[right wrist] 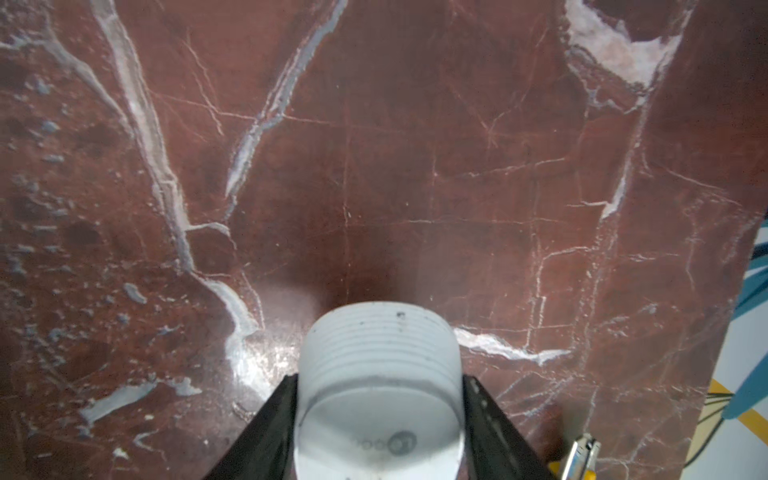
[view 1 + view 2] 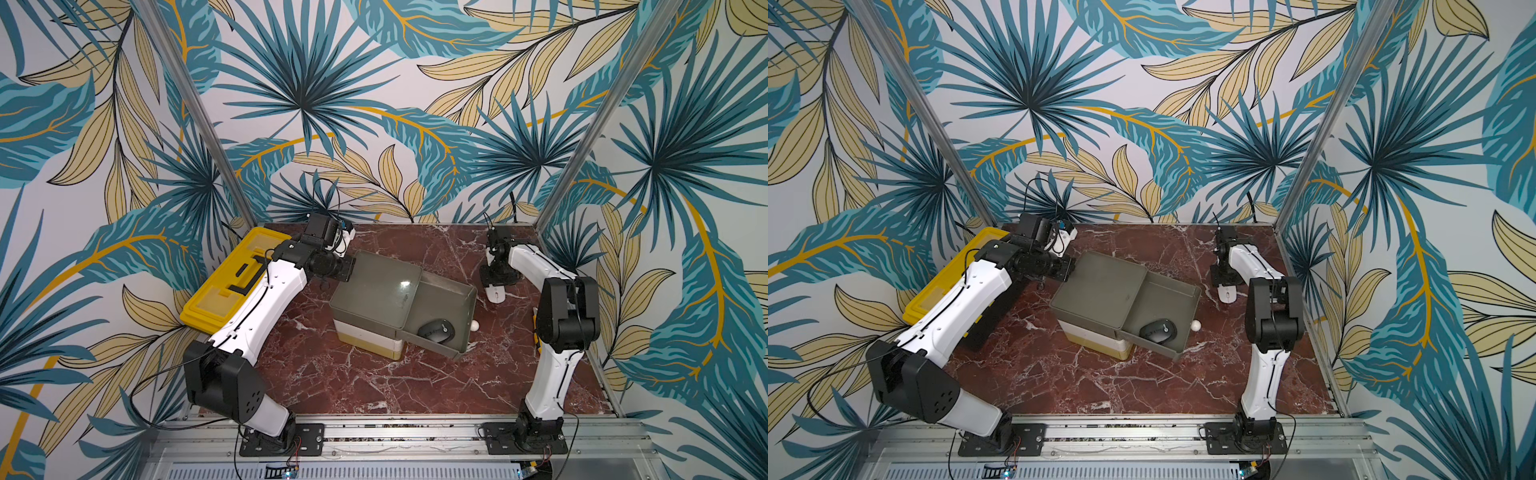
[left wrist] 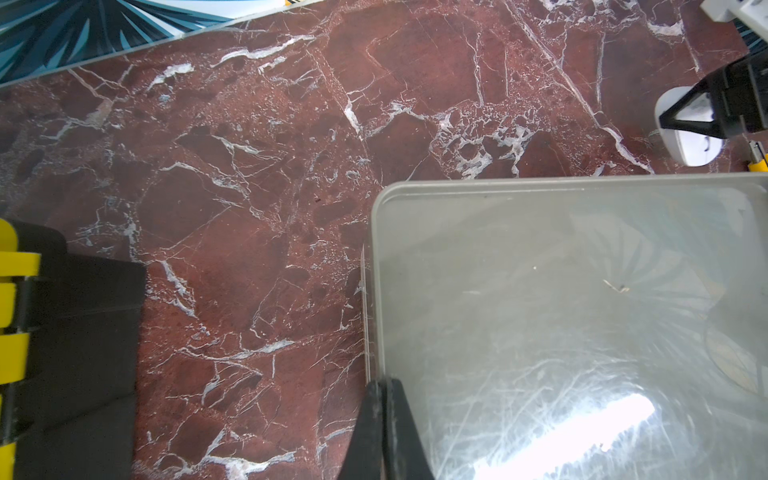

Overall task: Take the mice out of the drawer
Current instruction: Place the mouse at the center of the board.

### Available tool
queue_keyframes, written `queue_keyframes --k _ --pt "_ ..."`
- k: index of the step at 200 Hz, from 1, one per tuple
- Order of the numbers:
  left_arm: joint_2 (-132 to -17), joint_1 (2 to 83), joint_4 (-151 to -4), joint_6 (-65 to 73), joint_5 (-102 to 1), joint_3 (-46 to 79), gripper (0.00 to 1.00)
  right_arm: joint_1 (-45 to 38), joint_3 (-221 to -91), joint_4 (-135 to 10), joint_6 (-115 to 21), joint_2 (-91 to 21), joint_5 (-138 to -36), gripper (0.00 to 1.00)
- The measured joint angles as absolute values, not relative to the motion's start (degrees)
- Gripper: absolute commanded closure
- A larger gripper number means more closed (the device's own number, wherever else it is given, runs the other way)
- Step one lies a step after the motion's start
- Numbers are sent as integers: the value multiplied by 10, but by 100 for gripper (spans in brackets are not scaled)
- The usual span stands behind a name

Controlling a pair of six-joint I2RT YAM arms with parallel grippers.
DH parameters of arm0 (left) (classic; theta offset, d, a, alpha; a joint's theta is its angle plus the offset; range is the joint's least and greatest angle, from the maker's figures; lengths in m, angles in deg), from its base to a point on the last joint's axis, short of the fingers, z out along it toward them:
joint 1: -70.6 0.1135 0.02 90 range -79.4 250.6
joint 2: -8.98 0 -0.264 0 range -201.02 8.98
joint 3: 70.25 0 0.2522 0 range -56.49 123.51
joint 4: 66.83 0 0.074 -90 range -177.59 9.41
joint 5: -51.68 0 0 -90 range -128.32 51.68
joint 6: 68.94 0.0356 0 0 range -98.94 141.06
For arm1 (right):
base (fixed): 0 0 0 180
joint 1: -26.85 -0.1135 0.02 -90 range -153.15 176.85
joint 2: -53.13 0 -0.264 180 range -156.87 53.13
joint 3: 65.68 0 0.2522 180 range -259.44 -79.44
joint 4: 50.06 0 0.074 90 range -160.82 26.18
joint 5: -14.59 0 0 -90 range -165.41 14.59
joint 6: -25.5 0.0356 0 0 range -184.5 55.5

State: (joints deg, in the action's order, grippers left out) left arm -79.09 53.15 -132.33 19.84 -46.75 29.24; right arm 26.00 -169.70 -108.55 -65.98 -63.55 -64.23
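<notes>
The right fingers (image 1: 266, 428) are clamped on the sides of a white mouse (image 1: 378, 415), low over the red marble worktop (image 2: 374, 386) at its far right side. Whether the mouse already rests on the stone or hangs just above it is hard to tell. A yellow-handled utility knife (image 1: 582, 453) lies near it. The left fingers (image 3: 365, 449) are pressed together, their tips at the edge of the grey cabinet top (image 3: 540, 291), apparently steadying the unit. The top drawer (image 2: 465, 320) stands pulled out toward the right arm, and a dark mouse (image 2: 434, 331) lies in its near corner, close to the front wall with the small white knob (image 2: 474, 326). No other mice show in these views.

The step in hand looks like the set-down. It is best done by lowering the white mouse until it sits flat, parting the fingers fully, then rising straight up so nothing is dragged toward the knife. The dark mouse will likely need a grip from above across its narrow sides, since the drawer walls crowd it.
</notes>
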Motion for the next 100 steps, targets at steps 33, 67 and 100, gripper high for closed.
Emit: queue_keyframes --k 33,67,100 --pt "-791 531 -1323 201 -467 292 100 260 -1698 -1085 -660 -646 -659 64" --pt "-791 531 -1323 202 -468 292 100 261 -1699 -1080 -660 -660 -683 64" --pt "-791 532 -1323 202 -468 292 100 261 -1699 -1072 -660 -664 -691 63"
